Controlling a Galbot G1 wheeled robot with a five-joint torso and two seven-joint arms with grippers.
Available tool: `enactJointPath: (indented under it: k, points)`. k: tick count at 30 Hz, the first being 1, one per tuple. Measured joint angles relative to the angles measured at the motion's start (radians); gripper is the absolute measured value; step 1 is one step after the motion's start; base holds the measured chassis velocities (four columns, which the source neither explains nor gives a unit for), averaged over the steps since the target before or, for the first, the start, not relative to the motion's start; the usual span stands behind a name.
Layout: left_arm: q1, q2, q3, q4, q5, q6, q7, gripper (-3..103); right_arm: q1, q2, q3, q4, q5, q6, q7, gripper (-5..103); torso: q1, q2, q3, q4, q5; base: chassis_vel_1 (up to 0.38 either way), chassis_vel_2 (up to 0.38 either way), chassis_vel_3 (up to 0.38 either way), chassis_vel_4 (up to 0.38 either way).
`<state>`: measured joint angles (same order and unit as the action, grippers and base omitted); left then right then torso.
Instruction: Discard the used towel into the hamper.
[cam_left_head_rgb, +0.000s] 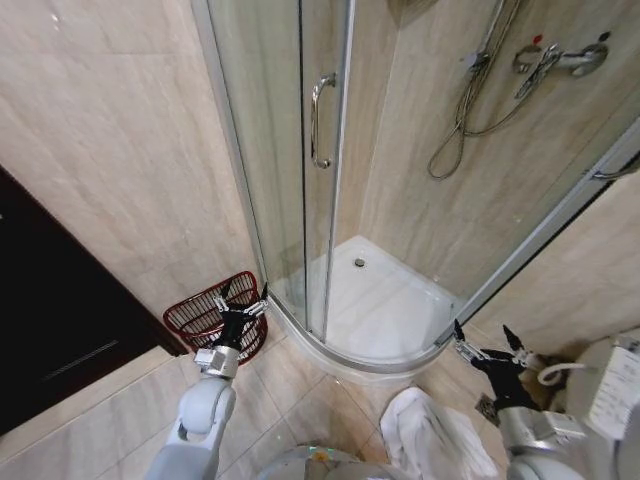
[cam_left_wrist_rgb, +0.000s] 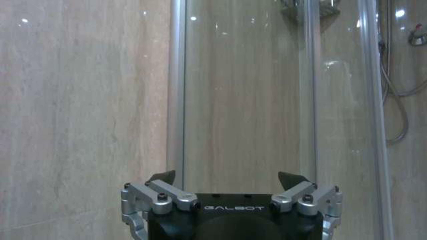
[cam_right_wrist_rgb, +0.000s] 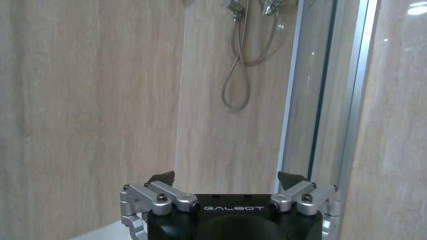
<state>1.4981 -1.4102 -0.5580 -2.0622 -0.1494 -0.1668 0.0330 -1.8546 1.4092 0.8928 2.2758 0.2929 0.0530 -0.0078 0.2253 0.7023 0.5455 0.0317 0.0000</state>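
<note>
The hamper (cam_left_head_rgb: 205, 315), a dark reddish-brown wire basket, stands on the tiled floor against the wall, left of the shower stall. A crumpled white towel (cam_left_head_rgb: 430, 435) lies on the floor near the bottom of the head view, in front of the shower tray. My left gripper (cam_left_head_rgb: 243, 297) is raised in front of the hamper's right side, open and holding nothing; in the left wrist view the left gripper (cam_left_wrist_rgb: 227, 178) faces the shower glass. My right gripper (cam_left_head_rgb: 487, 340) is open and empty, just above and right of the towel. In the right wrist view the right gripper (cam_right_wrist_rgb: 227, 177) points at the shower wall.
A curved glass shower enclosure (cam_left_head_rgb: 300, 170) with a chrome handle (cam_left_head_rgb: 318, 120) and a white tray (cam_left_head_rgb: 385, 305) is in the centre. A shower hose (cam_left_head_rgb: 465, 110) hangs on the back wall. A dark doorway (cam_left_head_rgb: 50, 320) lies at left and a white fixture (cam_left_head_rgb: 615, 390) at far right.
</note>
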Motion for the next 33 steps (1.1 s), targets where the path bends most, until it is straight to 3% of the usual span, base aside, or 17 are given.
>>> enactJointPath:
  k: [27, 33]
  points:
    - [-0.010, 0.004, -0.003, 0.003, -0.013, -0.005, -0.005, 100, -0.006, 0.016, -0.013, -0.002, -0.025, 0.031, 0.002, 100, 0.000, 0.000, 0.000, 0.0000, -0.0001, 0.056, -0.050, -0.062, 0.051]
    - [-0.004, 0.008, -0.003, -0.003, -0.013, -0.005, 0.000, 100, -0.009, 0.018, -0.014, 0.008, -0.024, 0.034, 0.007, 100, 0.010, 0.019, 0.010, 0.0000, 0.0000, 0.000, 0.000, 0.000, 0.000]
